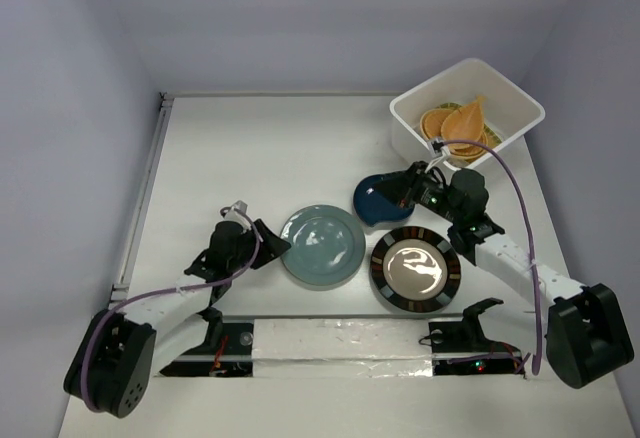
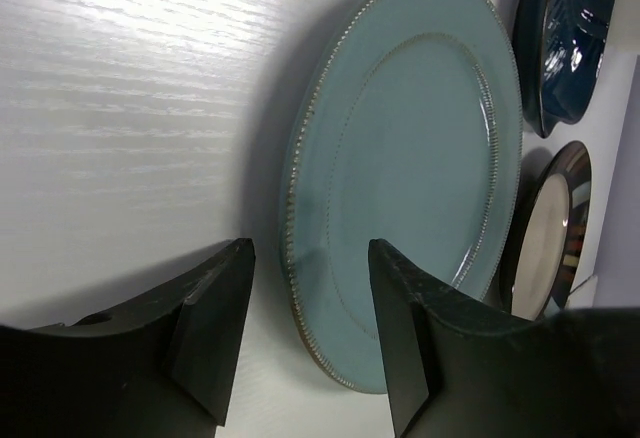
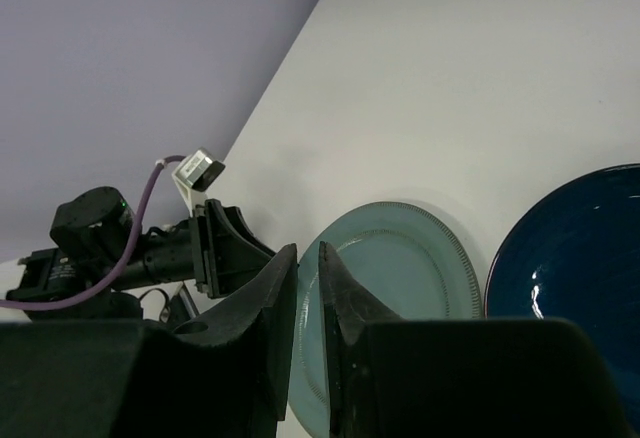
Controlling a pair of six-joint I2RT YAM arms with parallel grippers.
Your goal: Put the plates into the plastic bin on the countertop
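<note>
The grey-blue round plate point(image 1: 322, 245) point(image 2: 420, 158) point(image 3: 400, 268) lies flat on the countertop point(image 1: 250, 158). My left gripper point(image 1: 275, 246) point(image 2: 310, 248) is open at its left edge, the rim between the jaws and one finger over the plate. The dark-blue leaf-shaped plate point(image 1: 378, 200) point(image 2: 570, 38) point(image 3: 580, 278) lies behind it. My right gripper point(image 1: 408, 186) point(image 3: 306, 248) hovers at that plate's right side, jaws a narrow gap apart and holding nothing. The black-rimmed plate point(image 1: 415, 270) point(image 2: 550, 238) sits in front. The white plastic bin point(image 1: 520, 103) at back right holds an orange woven plate point(image 1: 437, 121) and an orange leaf-shaped plate point(image 1: 468, 123).
A metal rail point(image 1: 145, 188) runs along the countertop's left edge. A taped strip point(image 1: 340, 338) crosses the front between the arm bases. Pale walls close in the back and sides. The left arm point(image 3: 150, 253) shows in the right wrist view.
</note>
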